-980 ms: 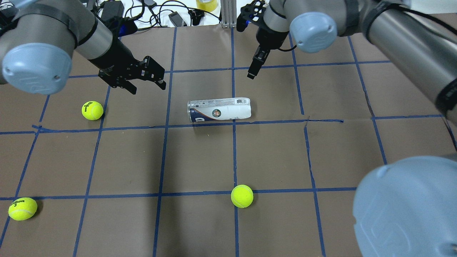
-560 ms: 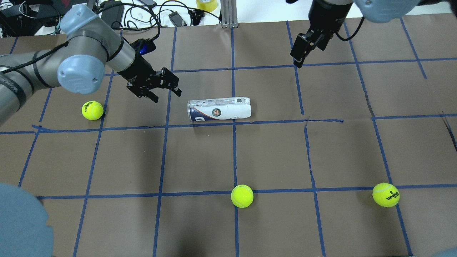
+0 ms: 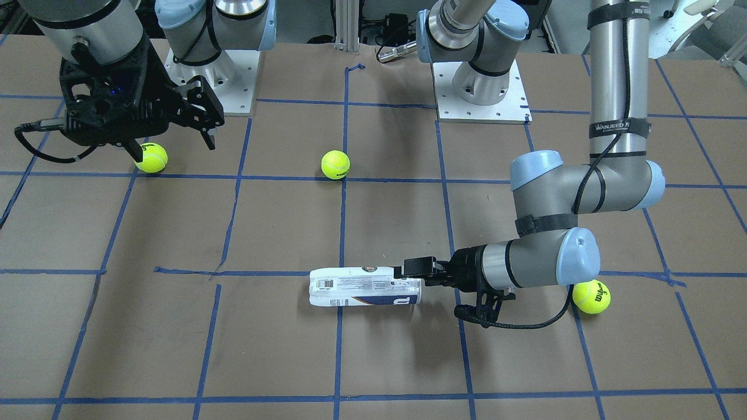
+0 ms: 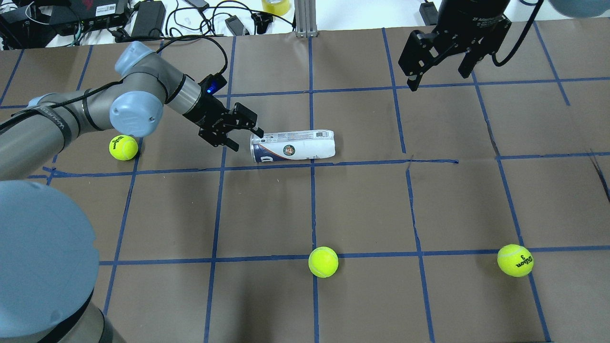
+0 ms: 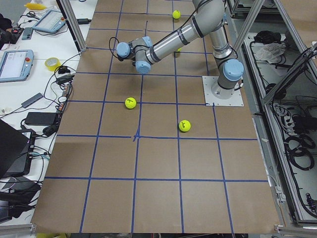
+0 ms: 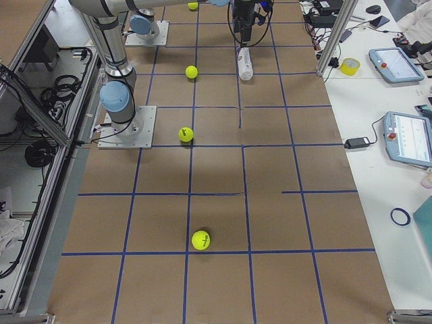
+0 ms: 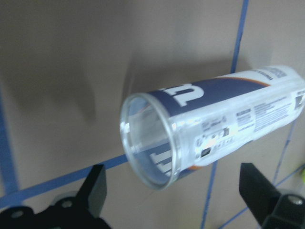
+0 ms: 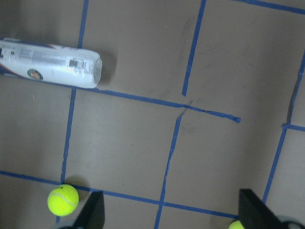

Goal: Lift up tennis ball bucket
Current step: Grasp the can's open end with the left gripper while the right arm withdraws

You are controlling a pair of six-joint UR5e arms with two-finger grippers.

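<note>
The tennis ball bucket point(image 4: 293, 146) is a clear can with a white and navy label. It lies on its side on the brown table, open end toward my left arm. It also shows in the front view point(image 3: 365, 287), the left wrist view point(image 7: 209, 124) and the right wrist view point(image 8: 50, 62). My left gripper point(image 4: 247, 139) is open, low at the can's open end. One fingertip point(image 4: 259, 132) overlaps the rim. In the left wrist view the mouth sits between the spread fingers point(image 7: 95, 191). My right gripper point(image 4: 438, 71) is open and empty, high at the far right.
Five yellow-green tennis balls lie loose: one by my left forearm point(image 4: 123, 147), one at front left, one near front centre point(image 4: 323, 261), one at front right point(image 4: 515, 260), one farther right. Blue tape lines grid the table point(image 4: 362, 209). Cables and devices point(image 4: 152, 14) sit beyond the far edge.
My left gripper has moved right and down to the can's open end, still open. My right gripper has moved away to the right and turned, still open. The can has not moved.
</note>
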